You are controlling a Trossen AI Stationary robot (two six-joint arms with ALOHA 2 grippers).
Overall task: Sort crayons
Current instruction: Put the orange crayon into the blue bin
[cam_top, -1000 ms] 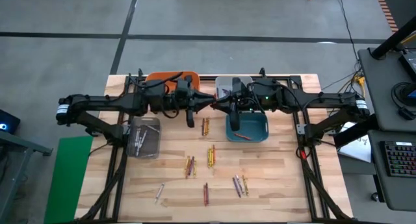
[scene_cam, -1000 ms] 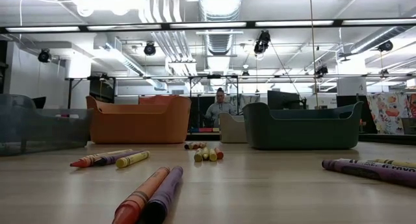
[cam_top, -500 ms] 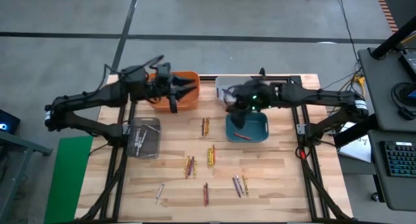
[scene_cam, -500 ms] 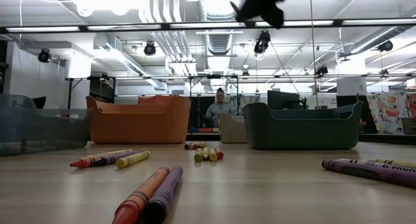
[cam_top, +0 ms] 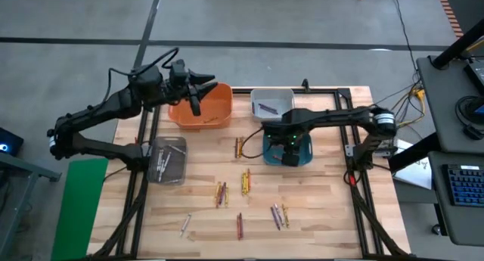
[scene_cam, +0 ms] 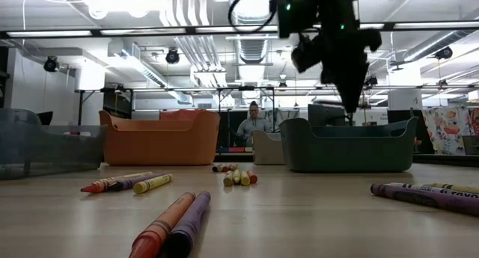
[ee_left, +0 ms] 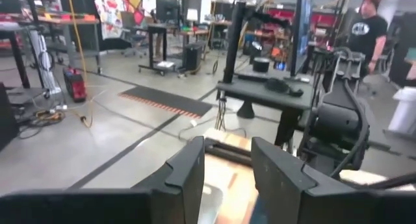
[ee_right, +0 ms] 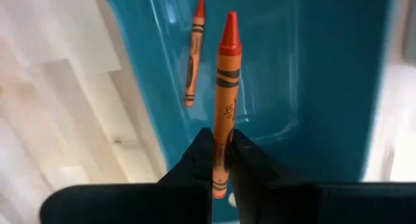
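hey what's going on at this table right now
Two robot arms are sorting crayons into bins. The right tool is shut on a red crayon, holding it over the teal bin, where another red crayon already lies. The left tool is open over the orange bin. More crayons lie scattered on the wooden table.

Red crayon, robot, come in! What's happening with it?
Right gripper shut on red crayon, over teal bin. One red crayon already inside. Left gripper open above orange bin. Nothing blocking.
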